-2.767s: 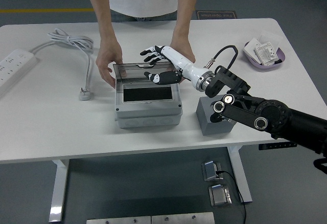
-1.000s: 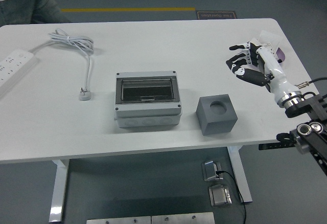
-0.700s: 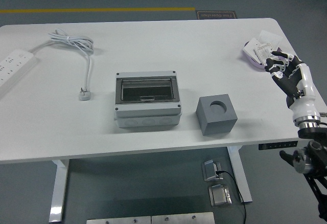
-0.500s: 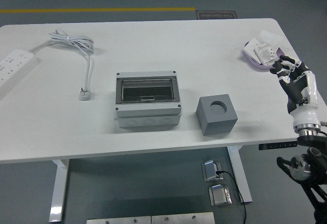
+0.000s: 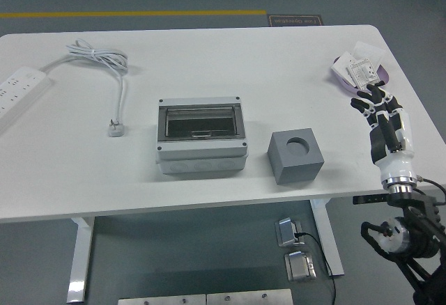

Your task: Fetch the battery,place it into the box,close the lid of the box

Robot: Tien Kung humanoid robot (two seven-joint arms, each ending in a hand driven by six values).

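Right hand open and empty over the desk's right edge.
The right hand (image 5: 380, 110) has its fingers spread, holding nothing, pointing at the purple tray (image 5: 343, 77) of small packets just beyond them. The box (image 5: 201, 136) sits mid-desk with its clear lid down; the battery can't be made out inside. A grey block (image 5: 295, 156) stands just right of the box on the desk (image 5: 209, 54).

The white table (image 5: 209, 54) carries a grey box (image 5: 201, 143), block (image 5: 295, 156), power strip (image 5: 19, 88) and bowl (image 5: 357, 76).
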